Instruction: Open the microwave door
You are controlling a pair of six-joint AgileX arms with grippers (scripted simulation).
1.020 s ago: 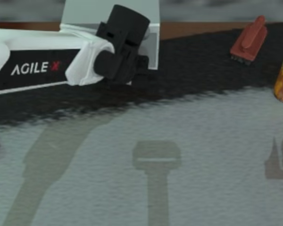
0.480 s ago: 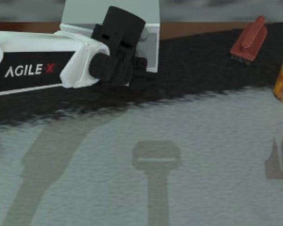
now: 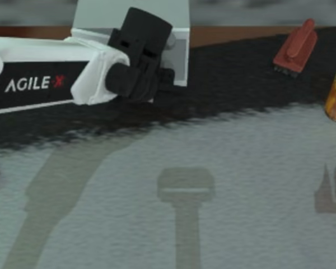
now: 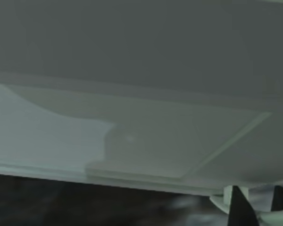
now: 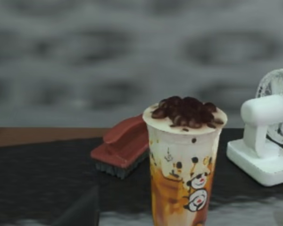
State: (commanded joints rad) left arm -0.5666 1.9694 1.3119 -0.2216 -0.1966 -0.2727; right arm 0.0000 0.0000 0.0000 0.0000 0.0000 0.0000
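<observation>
From above I see the table [image 3: 241, 185] with its grey front and a dark band across the back, and on that band, left of centre at the far edge, stands the microwave [image 3: 157, 14], its pale top and front right corner showing. My left arm reaches in from the left side, white with a black panel, and its black left gripper [image 3: 157, 67] sits right against the front of the microwave near its right end, hiding most of that face. I cannot tell from any view whether its jaws are apart or together. In the left wrist view the microwave door [image 4: 146, 132] fills nearly everything, a pale flat panel very close to the camera with a raised rectangular patch, and dark table shows beneath its lower edge. Whether the door is ajar I cannot make out. My right arm does not show from above. Toward the right of the table lie a red-brown brush [image 3: 295, 47], a drink cup [image 5: 184, 160] with dark topping at the right edge, and a small white fan [image 5: 269, 141] beside it.
</observation>
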